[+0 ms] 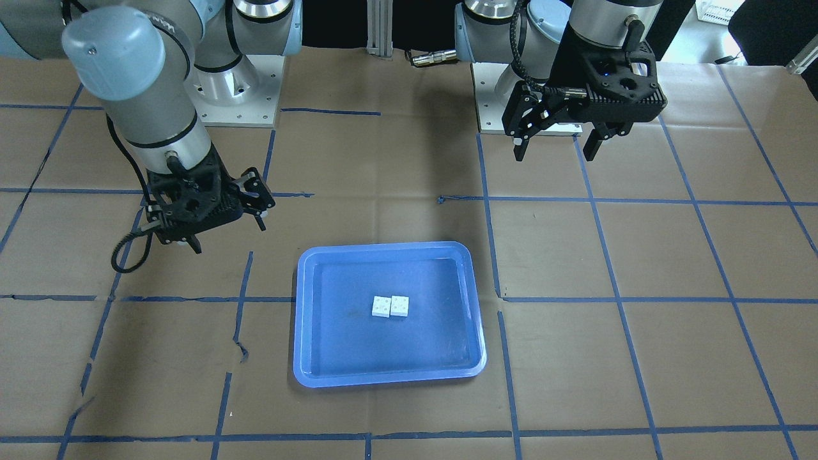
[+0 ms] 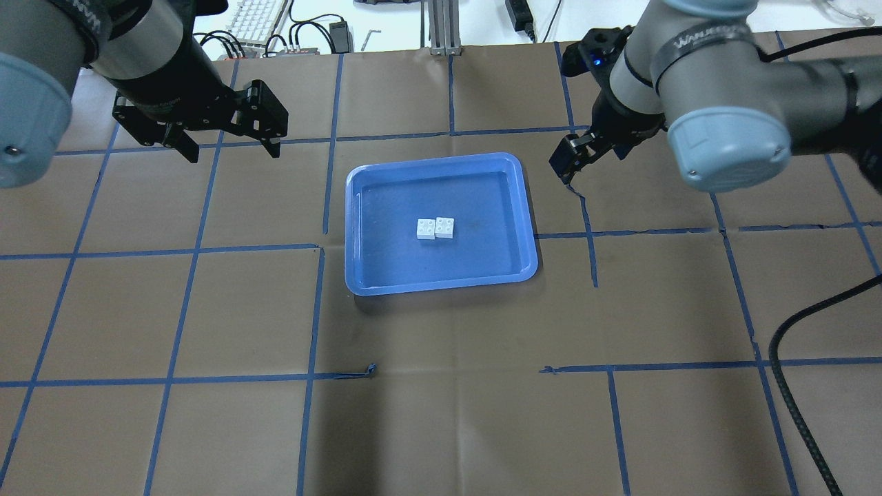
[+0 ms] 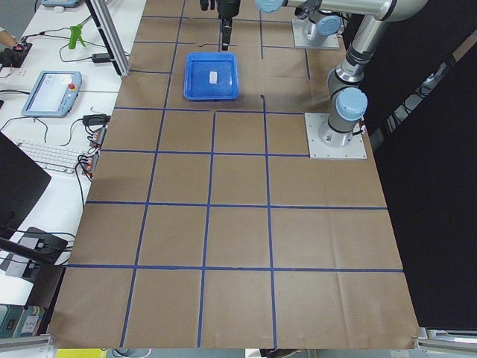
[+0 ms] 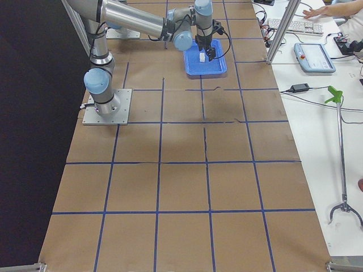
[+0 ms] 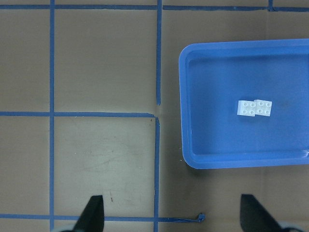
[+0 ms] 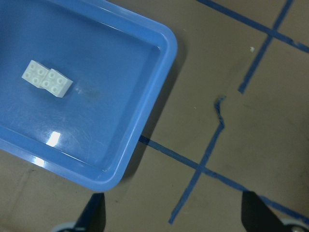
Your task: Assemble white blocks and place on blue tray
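Note:
The two white blocks sit side by side, touching, studs up, near the middle of the blue tray. They also show in the overhead view, the left wrist view and the right wrist view. My left gripper is open and empty, hovering over the table to the tray's far left. My right gripper is open and empty, just past the tray's far right corner. Neither gripper touches the blocks or the tray.
Brown paper with a blue tape grid covers the table. The arm bases stand on the robot's side. A black cable hangs at the overhead view's right. A keyboard and cables lie beyond the far edge.

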